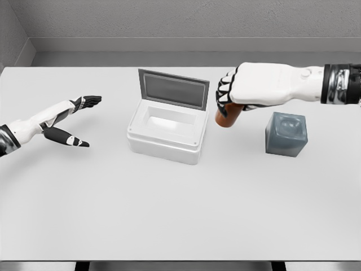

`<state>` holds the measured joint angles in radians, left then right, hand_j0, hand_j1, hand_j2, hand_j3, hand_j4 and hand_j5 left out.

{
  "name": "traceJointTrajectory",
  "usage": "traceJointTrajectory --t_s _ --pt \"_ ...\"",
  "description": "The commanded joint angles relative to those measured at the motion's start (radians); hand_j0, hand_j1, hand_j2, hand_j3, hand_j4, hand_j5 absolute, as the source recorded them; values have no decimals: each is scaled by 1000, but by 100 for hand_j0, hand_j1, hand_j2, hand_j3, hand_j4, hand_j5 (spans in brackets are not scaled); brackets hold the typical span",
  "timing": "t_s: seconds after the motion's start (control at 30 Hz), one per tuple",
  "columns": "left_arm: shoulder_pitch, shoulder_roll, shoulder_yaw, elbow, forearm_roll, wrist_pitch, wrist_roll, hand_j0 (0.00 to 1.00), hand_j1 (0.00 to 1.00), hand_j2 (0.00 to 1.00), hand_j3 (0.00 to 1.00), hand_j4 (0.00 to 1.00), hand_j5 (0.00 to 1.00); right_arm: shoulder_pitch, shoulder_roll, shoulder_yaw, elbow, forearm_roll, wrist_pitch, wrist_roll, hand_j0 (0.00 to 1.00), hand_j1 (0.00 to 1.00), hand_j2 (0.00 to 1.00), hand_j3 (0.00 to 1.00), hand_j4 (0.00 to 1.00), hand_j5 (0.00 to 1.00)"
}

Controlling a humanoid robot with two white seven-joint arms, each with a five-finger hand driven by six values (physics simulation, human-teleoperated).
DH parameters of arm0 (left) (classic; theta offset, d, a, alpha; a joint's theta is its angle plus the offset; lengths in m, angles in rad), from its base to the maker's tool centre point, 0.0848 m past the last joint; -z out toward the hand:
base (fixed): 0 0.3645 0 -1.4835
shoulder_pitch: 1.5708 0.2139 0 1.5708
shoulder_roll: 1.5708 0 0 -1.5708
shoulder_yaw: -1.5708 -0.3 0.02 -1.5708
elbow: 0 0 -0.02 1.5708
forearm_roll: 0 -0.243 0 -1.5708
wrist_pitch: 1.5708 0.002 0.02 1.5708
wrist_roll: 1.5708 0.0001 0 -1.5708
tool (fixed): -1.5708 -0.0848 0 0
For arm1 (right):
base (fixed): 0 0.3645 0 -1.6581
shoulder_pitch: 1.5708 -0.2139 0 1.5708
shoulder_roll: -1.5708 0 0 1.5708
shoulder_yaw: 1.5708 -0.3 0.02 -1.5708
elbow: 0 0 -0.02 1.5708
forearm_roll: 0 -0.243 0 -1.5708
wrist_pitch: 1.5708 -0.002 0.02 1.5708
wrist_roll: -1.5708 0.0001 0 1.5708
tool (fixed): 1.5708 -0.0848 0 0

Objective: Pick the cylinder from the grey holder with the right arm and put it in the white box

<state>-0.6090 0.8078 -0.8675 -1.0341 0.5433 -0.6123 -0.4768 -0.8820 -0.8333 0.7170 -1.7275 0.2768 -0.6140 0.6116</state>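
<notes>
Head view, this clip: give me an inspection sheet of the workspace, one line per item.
Surface: white table, evenly lit.
Job's things: brown cylinder out of the holder, held between box and holder; grey holder with nothing in it; white box with lid up, nothing inside.
Clutter: nothing seen.
Hands: right hand closed on the cylinder beside the box's right edge; left hand open, holding nothing, left of the box.
Cables: nothing seen.
Surroundings: grey walls behind the table.
</notes>
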Motion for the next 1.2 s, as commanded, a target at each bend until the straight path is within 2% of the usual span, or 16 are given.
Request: traceJointTrajectory --t_s 0.0,0.23,0.4,0.6,1.17 --pt "0 1 -1 -1 7 1 0 100 100 100 100 100 100 -3 13 4 0 -5 3 -1 40 40 40 40 40 40" --pt "0 1 -2 -1 7 1 0 100 100 100 100 100 100 -25 40 21 3 -5 3 -1 40 40 40 40 40 40" --pt "0 1 -4 -3 7 1 0 100 100 100 100 100 100 -44 88 48 22 -1 3 -1 40 40 40 40 40 40" --pt "0 1 -18 -20 7 1 0 100 100 100 100 100 100 -57 138 50 98 5 3 -1 40 40 40 40 40 40" --pt "0 -4 -24 -32 7 1 0 100 100 100 100 100 100 -75 211 93 210 30 3 -1 40 40 40 40 40 40"
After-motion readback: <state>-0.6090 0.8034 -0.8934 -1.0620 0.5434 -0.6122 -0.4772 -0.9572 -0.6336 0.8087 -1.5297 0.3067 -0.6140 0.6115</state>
